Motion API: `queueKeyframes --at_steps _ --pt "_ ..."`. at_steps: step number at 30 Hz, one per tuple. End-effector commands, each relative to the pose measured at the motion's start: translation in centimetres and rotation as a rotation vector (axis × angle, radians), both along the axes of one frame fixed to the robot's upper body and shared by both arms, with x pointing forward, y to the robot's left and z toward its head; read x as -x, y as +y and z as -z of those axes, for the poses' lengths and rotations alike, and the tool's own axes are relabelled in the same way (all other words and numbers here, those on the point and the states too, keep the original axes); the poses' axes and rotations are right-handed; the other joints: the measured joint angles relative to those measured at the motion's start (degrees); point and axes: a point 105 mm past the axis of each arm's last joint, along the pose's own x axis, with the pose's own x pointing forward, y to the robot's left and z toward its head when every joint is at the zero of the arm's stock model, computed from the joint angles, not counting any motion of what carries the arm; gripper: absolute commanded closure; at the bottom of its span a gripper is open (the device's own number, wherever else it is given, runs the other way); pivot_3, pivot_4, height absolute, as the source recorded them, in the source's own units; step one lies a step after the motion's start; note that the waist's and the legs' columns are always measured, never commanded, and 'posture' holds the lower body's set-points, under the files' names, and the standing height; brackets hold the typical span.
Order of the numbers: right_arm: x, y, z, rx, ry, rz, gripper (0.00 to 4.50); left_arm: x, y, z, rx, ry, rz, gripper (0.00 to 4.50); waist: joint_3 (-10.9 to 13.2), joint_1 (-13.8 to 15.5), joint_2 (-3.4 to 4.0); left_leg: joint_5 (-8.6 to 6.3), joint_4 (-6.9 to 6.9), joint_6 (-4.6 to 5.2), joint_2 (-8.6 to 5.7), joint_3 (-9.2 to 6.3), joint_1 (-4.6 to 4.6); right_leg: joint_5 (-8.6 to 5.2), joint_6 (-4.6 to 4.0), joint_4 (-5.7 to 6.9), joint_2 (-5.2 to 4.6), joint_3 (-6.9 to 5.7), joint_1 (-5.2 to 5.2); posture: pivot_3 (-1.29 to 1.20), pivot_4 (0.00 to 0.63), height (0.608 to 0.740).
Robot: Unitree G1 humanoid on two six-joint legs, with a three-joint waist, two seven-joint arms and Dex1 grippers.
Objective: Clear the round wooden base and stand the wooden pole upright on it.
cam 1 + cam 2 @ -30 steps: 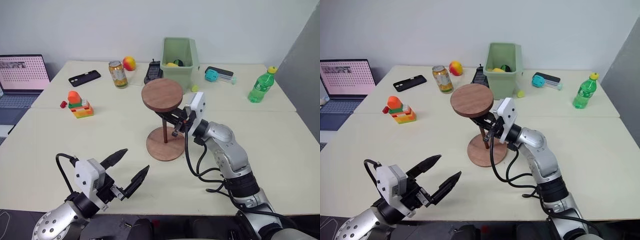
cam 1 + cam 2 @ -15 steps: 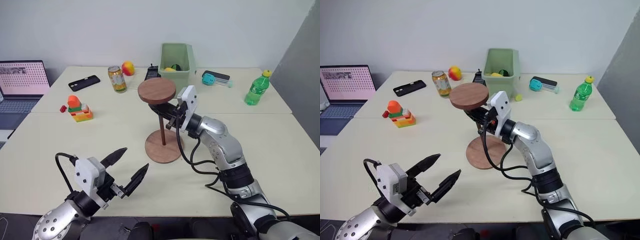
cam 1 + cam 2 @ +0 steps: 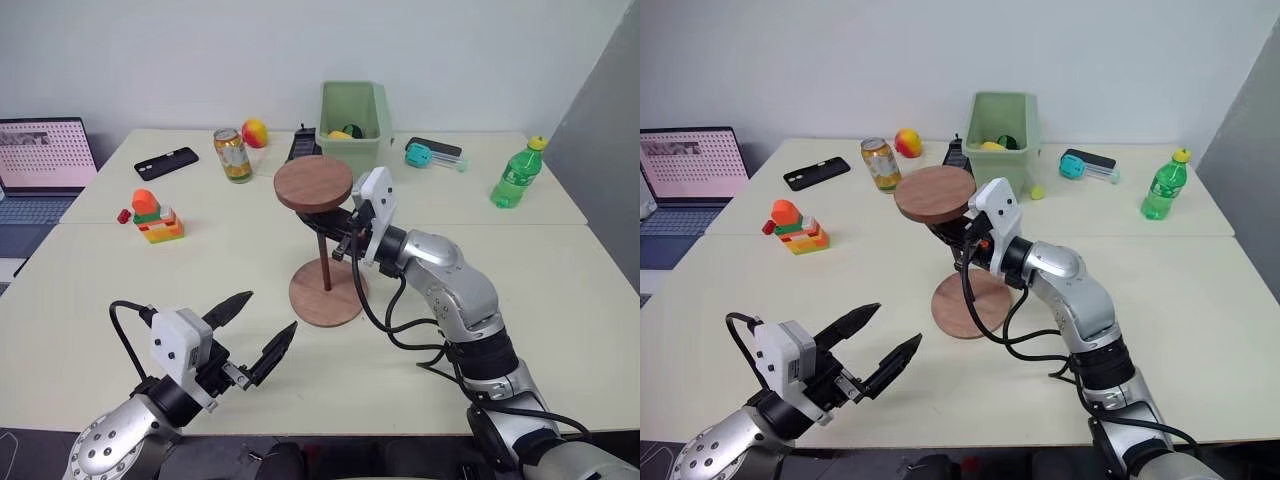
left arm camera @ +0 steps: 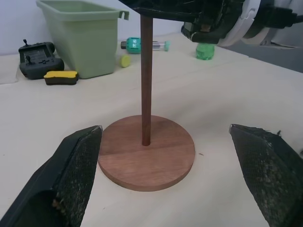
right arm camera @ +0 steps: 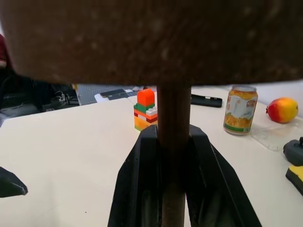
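pole (image 3: 327, 262): upright on round base (image 3: 326, 305), table (image 3: 560, 300) centre
bin (image 3: 353, 118): behind pole
laptop (image 3: 40, 160): far left
bottle (image 3: 515, 172): far right

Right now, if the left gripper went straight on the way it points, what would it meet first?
Probably the round wooden base, with the wooden pole standing on it; both lie between its open fingers.

No readable text; the can's (image 5: 240, 109) label seems too blurred.
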Motion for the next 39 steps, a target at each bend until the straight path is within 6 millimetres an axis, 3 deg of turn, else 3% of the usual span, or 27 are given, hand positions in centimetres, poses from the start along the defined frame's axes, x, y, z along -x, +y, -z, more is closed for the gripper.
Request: queueKeyframes --at_steps 1,14,16,19,22,25,32,35,39 --pt "-0.2 0.1 3.4 0.093 0.172 0.012 4.23 0.1 -0.5 -1.0 -0.01 -0.046 0.013 0.0 0.1 0.0 -0.01 0.0 -0.14 -0.01 -0.01 0.02 -0.03 0.0 0.0 0.0 -0.02 0.03 -0.1 0.0 0.15 0.74" --pt "-0.1 0.4 1.9 0.109 0.112 0.018 4.23 -0.1 -0.9 -1.1 -0.01 -0.058 0.006 0.0 0.4 -0.2 0.09 0.0 -0.27 -0.04 -0.01 -0.03 -0.89 0.02 -0.02 0.03 -0.06 -0.08 -0.97 0.0 0.15 0.74" --pt "0.0 0.3 1.8 0.11 0.108 0.01 3.52 -0.1 -0.8 -1.1 -0.013 -0.057 0.005 0.0 0.5 -0.2 0.08 0.0 -0.27 -0.04 -0.01 -0.03 -0.89 0.02 -0.02 0.03 -0.06 -0.09 -0.97 0.0 0.15 0.74" --pt "0.2 0.3 1.4 0.106 0.11 -0.003 2.92 -0.1 -0.8 -1.1 -0.015 -0.057 0.006 0.0 1.2 -0.1 -0.21 0.02 -0.26 -0.06 -0.01 -0.05 -1.0 0.03 -0.04 0.07 -0.06 -0.12 -1.09 0.0 0.15 0.74" --pt "0.4 0.3 0.8 0.102 0.107 -0.011 2.26 -0.1 -0.9 -1.1 -0.013 -0.058 0.012 0.0 1.3 0.0 -0.19 0.11 -0.07 -0.2 -0.02 -0.06 -2.09 0.13 0.04 0.17 -0.06 -0.15 -2.05 0.0 0.15 0.74" --pt "0.5 0.1 0.1 0.097 0.107 -0.018 1.66 -0.2 -1.0 -1.1 -0.011 -0.06 0.016 0.0 1.3 -0.1 -0.19 0.21 -0.07 -0.39 0.01 -0.07 -2.47 0.12 0.04 0.09 -0.08 -0.21 -2.36 0.0 0.15 0.74" --pt "1.4 -0.8 -0.2 0.117 0.132 -0.048 0.06 -0.5 -0.9 -1.2 -0.011 -0.068 0.031 0.0 1.3 0.1 -0.18 0.1 -0.01 -0.18 -0.07 -0.12 -2.64 0.12 0.04 0.11 -0.23 -0.31 -2.44 0.0 0.15 0.74" --pt "2.2 -1.9 -0.1 0.149 0.152 -0.077 0.02 -0.6 -0.7 -1.3 -0.007 -0.058 0.057 0.0 1.3 0.3 -0.18 0.09 0.12 -0.17 -0.08 -0.17 -2.64 0.13 0.05 0.13 -0.23 -0.37 -2.38 0.0 0.15 0.74" --pt "2.7 -4.8 1.3 0.204 0.197 -0.059 0.02 -2.3 1.1 -1.3 -0.046 -0.008 0.062 0.0 1.3 1.0 -0.16 0.09 0.24 -0.16 -0.1 -0.28 -2.68 0.13 0.05 0.16 -0.22 -0.51 -2.34 0.0 0.15 0.74"
